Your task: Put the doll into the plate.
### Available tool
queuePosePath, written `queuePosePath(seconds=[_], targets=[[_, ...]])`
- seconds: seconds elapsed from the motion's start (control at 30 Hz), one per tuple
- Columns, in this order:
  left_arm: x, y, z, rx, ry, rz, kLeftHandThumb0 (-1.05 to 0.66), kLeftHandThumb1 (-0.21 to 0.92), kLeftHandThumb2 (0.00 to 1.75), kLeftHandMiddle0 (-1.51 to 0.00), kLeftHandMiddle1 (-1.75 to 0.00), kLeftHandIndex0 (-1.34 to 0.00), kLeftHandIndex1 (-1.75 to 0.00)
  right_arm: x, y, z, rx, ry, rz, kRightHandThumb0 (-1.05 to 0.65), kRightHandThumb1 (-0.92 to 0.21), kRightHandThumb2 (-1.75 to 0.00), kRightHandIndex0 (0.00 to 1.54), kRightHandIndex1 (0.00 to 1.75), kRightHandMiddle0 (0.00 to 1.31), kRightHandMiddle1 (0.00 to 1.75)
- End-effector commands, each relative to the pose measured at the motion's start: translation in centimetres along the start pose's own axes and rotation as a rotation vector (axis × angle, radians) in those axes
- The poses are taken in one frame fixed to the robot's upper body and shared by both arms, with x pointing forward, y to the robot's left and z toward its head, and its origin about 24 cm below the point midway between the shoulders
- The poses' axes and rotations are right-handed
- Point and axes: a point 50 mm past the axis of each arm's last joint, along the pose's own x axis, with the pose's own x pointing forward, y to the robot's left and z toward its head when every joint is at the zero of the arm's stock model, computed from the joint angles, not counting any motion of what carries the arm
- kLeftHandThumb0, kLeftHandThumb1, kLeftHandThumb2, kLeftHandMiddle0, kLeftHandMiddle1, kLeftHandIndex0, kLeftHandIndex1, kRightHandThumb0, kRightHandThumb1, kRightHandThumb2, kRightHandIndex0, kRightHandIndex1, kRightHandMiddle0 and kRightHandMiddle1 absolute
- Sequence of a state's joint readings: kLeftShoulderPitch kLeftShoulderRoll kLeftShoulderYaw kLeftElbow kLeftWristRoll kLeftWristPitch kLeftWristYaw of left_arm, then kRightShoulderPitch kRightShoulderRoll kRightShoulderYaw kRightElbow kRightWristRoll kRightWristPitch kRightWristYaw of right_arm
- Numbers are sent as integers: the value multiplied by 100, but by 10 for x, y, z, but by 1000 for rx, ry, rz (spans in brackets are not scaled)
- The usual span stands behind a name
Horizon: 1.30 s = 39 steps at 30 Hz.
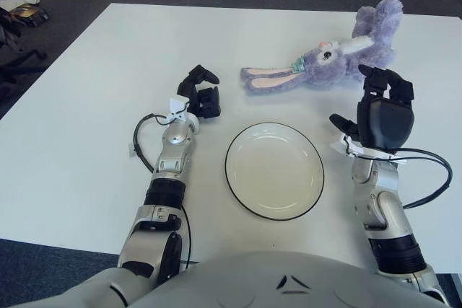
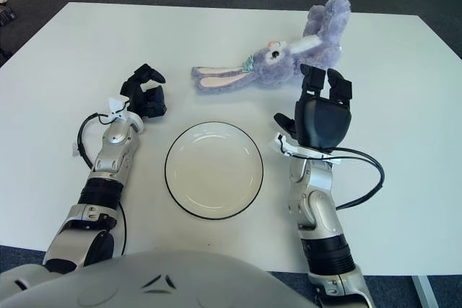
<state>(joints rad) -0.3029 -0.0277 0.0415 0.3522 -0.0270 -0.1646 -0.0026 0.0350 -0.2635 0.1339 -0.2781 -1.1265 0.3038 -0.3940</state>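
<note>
Purple plush makes up the doll, a long-eared rabbit lying on its side on the white desk toward the far right corner, its 2 pink-lined ears stretched out toward the left edge and its body angled up toward the far edge. Nothing grips it.

The plate, white with a thin dark rim, sits near the middle of the desk's near half, closer to the near edge than the doll, and holds nothing. The doll and the plate are apart, the ear tips lying just beyond the plate's far rim.

The right hand is raised beside the plate's right rim, back of the hand toward the camera, fingers spread and pointing toward the doll's body; its fingertips show just short of the plush, and whether they touch it cannot be told. It holds nothing.

The left hand shows beyond the plate's left rim, near the ear tips, its fingers curled inward on nothing.
</note>
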Motion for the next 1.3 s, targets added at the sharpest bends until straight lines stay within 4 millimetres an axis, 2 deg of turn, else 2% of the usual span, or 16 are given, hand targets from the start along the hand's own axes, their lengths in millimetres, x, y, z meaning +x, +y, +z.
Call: queuePosePath(seconds=[0.0, 0.23, 0.5, 1.07, 1.27], targets=[[-17, 3, -30, -5, 137, 9, -48, 29, 135, -121, -175, -63, -175, 11, -8, 2, -67, -49, -17, -37, -11, -108, 18, 28, 0, 63], [-17, 1, -31, -8, 144, 7, -48, 29, 134, -121, -175, -62, -175, 22, -12, 7, -100, -85, 24, -31, -11, -109, 20, 26, 0, 57], [-16, 0, -32, -12, 147, -6, -47, 30, 134, -121, -175, -62, -175, 30, -15, 12, -87, -121, 116, -23, -10, -113, 22, 23, 0, 58], [-15, -3, -33, -5, 144, -14, -47, 29, 134, -121, -175, -62, -175, 55, -25, 19, -157, -189, 235, -43, -13, -105, 17, 17, 0, 60], [-15, -3, -34, -5, 147, -18, -48, 29, 134, -121, -175, -62, -175, 63, -26, 21, -145, -173, 286, -45, -15, -103, 17, 15, 0, 59]])
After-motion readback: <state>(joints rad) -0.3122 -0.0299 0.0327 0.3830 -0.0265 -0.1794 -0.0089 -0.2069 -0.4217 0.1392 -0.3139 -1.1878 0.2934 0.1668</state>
